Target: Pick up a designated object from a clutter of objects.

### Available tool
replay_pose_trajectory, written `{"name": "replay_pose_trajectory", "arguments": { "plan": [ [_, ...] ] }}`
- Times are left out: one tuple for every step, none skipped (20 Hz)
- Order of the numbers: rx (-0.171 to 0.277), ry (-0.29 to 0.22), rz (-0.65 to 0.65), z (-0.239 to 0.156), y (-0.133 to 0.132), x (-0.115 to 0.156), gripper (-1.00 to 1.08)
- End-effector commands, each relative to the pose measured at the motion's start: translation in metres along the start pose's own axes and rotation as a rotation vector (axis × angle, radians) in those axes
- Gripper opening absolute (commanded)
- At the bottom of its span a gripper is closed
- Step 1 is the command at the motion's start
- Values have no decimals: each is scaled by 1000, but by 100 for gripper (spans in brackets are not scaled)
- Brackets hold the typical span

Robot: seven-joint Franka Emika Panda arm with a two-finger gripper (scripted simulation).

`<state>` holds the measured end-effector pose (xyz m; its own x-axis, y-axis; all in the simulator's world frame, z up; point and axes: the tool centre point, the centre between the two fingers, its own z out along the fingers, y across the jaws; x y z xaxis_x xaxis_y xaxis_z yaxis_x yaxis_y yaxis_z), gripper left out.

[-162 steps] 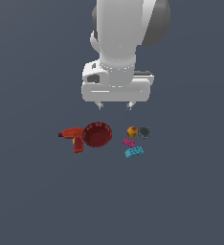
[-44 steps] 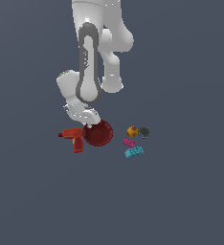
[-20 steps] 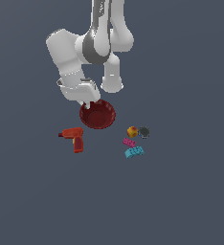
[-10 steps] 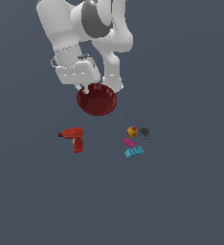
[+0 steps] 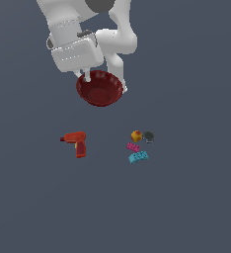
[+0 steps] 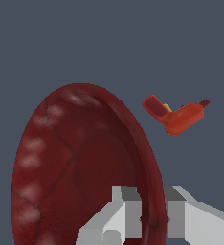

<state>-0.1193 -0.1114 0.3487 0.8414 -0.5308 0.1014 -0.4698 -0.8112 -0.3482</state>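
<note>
- Dark red bowl [image 5: 100, 89]: round, ribbed inner wall, largest item of the lot; held off the grey worktop [image 5: 186, 207], tilted, hanging just under the white arm [image 5: 75, 52]; well apart from everything else.
- Fingers [image 6: 145, 215]: narrow, pinched on the bowl's rim, one finger inside the wall and one outside, as seen in the wrist view; rim edge visible between them.
- Red-orange drill [image 5: 76, 143]: lying on its side on the worktop, below the bowl toward the exterior view's left; also seen past the rim in the wrist view [image 6: 176, 115]. Untouched.
- Yellow-red cube [image 5: 136, 136]: on the worktop toward the exterior view's right, just beside a small dark grey cup [image 5: 148, 136].
- Pink brick [image 5: 133, 147] and cyan brick [image 5: 138, 157]: studded, lying close together just beneath the cube.
- Step in hand, judged: carrying the picked bowl clear of the pile; pick itself apparently done, bowl airborne.
- Handling advice: keep the pinch firm and unchanged; hold is at one edge only, so the bowl's weight hangs off to one side and may pivot in the grip.
- Move slowly and evenly, no sudden wrist turns; a swing could work the thin rim out from between the fingers.
- Keep the path above the worktop high enough to stay clear of drill, cube, cup and bricks.
- Risk, judged: slipping at the rim rather than collision; nothing near the bowl at present.
</note>
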Motion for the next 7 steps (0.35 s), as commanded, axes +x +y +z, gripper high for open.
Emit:
{"name": "replay_pose_trajectory", "arguments": {
  "plan": [
    [2, 1, -1, -10, -5, 1, -100],
    [3, 1, -1, -13, -6, 1, -100],
    [3, 1, -1, -15, -7, 2, -100],
    [4, 1, -1, -16, -8, 2, -100],
    [4, 1, -1, -18, -8, 2, -100],
    [4, 1, -1, -18, -9, 2, -100],
    [4, 1, -1, -18, -9, 2, -100]
  ]
}}
